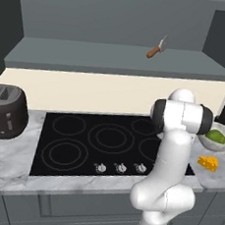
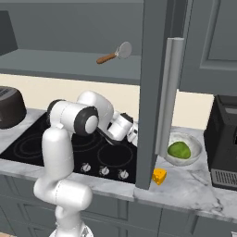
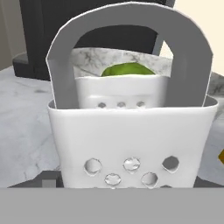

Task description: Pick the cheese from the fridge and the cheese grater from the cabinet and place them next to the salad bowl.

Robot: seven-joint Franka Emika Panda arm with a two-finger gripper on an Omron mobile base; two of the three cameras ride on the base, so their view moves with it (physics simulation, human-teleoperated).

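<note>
The grater (image 3: 131, 144) sits right in front of the hand camera, upright in that view, its loop handle arching over the top and the bowl (image 3: 120, 89) just behind it, so it looks to be at its spot beside the salad. Its base is cut off at the bottom of that view, so I cannot tell whether it rests on the tabletop (image 1: 5, 161) or hangs just above. The tool (image 2: 132, 134) reaches over the right edge of the stove (image 1: 96, 142) toward the bowl, half hidden by the open cabinet door (image 2: 157, 92). The grater lies between its tips, but the pictures do not show whether they clamp it or stand free, so I cannot tell its grip. The grater looks white, box-shaped, slightly wider at the top edge, with a cluster of round holes low on the near face and a row of small ones on the far wall. The cheese (image 2: 159, 176), a small orange wedge, lies on the marble just in front of the bowl, near the counter edge, which fits it being placed already. Judging by this, the grater is the last item, and letting go cleanly without tipping it is what remains.
</note>
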